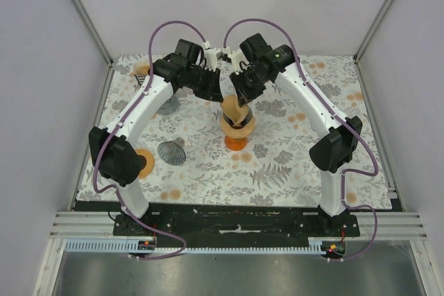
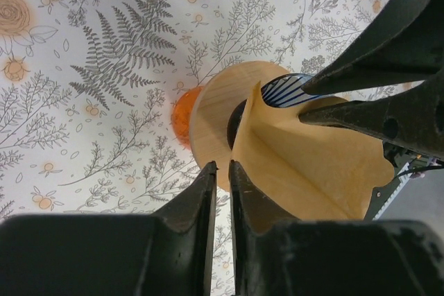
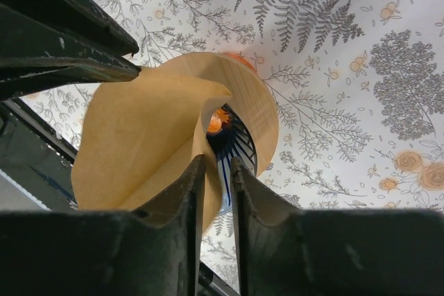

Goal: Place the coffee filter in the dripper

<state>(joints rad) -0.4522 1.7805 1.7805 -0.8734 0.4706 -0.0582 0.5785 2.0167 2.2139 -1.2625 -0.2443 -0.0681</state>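
Top external view: the coffee filter [image 1: 232, 109] is seen standing open over the mouth of the dripper [image 1: 243, 128], with its rim raised above the wooden collar. The left gripper [image 2: 220, 179] is held just left of the dripper's mouth and the right gripper [image 3: 217, 178] just right of it. Each pair of jaws is parted by only a narrow slit, with the paper's edge at the fingertips.

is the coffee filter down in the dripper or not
Not seated: the coffee filter stands mostly above the dripper, whose ribbed inside shows bare beside it. Whether its tip is in, cannot tell.
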